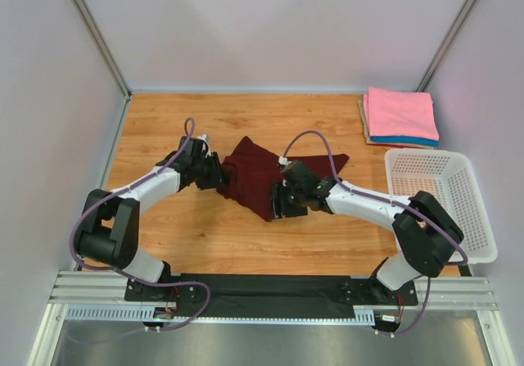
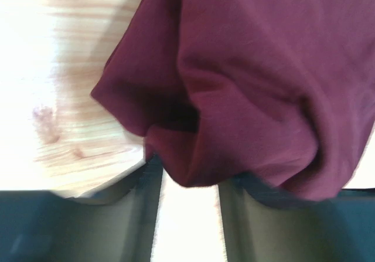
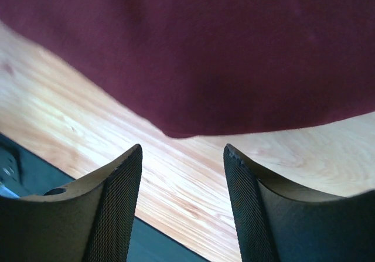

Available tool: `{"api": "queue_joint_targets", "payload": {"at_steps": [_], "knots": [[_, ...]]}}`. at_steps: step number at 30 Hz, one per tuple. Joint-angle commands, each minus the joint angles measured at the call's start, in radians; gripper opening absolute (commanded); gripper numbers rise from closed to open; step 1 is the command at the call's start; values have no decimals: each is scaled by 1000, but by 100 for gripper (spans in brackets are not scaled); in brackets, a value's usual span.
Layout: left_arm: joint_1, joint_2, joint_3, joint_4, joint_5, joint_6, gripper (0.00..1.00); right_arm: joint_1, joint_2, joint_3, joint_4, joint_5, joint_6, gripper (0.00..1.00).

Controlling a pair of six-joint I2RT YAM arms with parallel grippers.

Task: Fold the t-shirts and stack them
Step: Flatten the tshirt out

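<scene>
Both arms same build: left arm [image 1: 151,184] and right arm [image 1: 364,201] have white link shells, black joint housings, black bases. A lavender cable [image 1: 78,231] loops along each. Right gripper [image 3: 183,149]: dark tapered fingers [image 3: 114,209], fine mesh texture on the inner faces. Left gripper [image 2: 190,180]: dark flat fingers, blurred, no detail readable.

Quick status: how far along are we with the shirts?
Done: pink, blue and tan tees sit folded, stacked at the back right. In hand: the maroon t-shirt lies crumpled mid-table, the left gripper at its left edge, the right gripper, jaws open, just short of its near edge. Left: fold and stack it.
</scene>
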Motion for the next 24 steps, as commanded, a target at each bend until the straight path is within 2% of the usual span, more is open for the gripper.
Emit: {"api": "queue_joint_targets", "payload": {"at_steps": [1,4,5,6,9,10,12,13,15,21,24], "knots": [[0,-7,47,67,24,-4,37,0,50,38,35,49,206,59],[0,-25,47,78,47,-24,17,2,80,36,79,41,289,59],[-1,-33,46,79,70,-30,5,3,92,33,103,36,322,59],[-1,-37,44,81,81,-33,0,3,95,22,126,36,335,58],[0,-62,38,81,114,-48,0,3,84,10,202,71,361,54],[-1,-70,36,78,121,-51,0,2,74,13,199,87,359,42],[-1,-88,53,12,118,-51,0,3,14,25,176,122,331,25],[-1,-93,91,-84,105,-48,0,3,-11,30,135,162,317,13],[-1,-120,127,-163,78,-28,0,3,-110,50,67,231,283,0],[-1,-341,187,-350,48,-10,0,2,-368,83,-188,378,142,0],[-23,-409,289,-511,39,28,0,-1,-494,140,-304,389,117,0]]}}
